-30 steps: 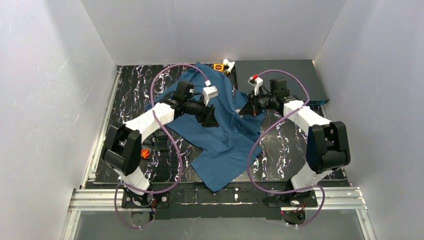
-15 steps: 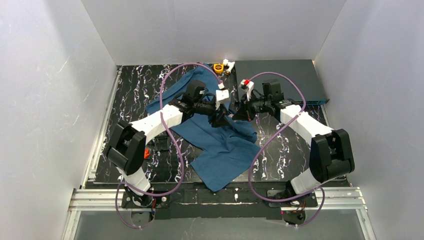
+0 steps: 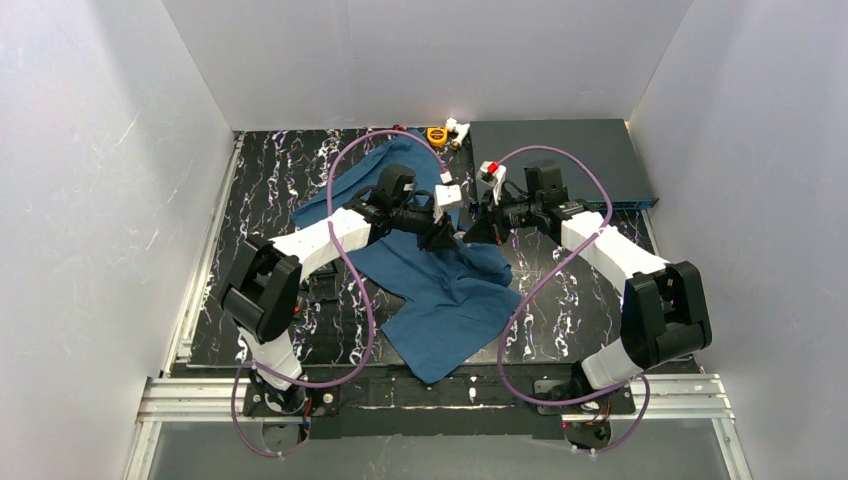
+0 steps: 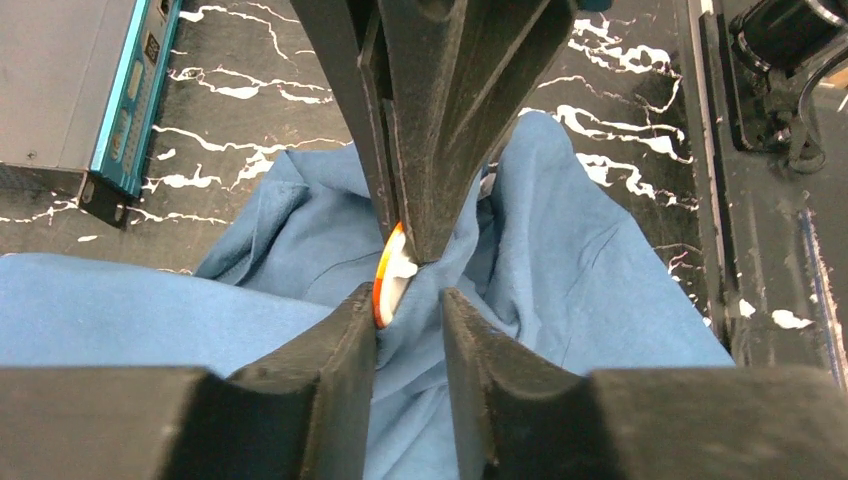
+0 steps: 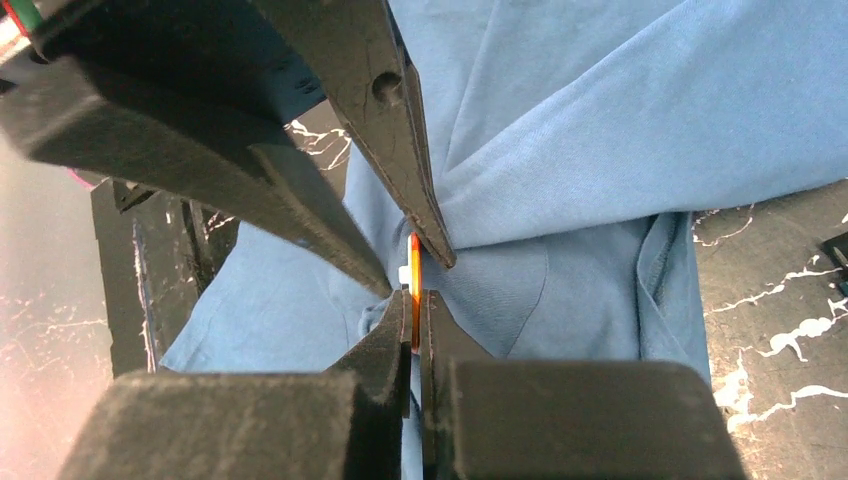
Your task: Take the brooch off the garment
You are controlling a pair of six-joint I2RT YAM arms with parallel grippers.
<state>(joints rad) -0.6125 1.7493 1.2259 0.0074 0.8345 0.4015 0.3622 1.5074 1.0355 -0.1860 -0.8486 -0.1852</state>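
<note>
The brooch [image 5: 414, 290] is a thin orange disc, edge-on against the rumpled teal garment [image 3: 450, 300]. The right gripper [image 5: 416, 295] has its jaws clenched on the brooch; the left gripper [image 4: 410, 300] is closing its jaws around it. Only the wrist views show the brooch clearly.

The garment [image 3: 440, 290], a dark teal-blue T-shirt of soft cloth, lies crumpled and folded under both grippers, bunched up where they meet. The brooch [image 4: 388, 285], a thin orange-and-white disc seen nearly edge-on, stands upright against the cloth, clamped between the right gripper's [image 5: 416, 300] fingertips, with the left gripper's [image 4: 408, 300] tips closing around it.
</note>
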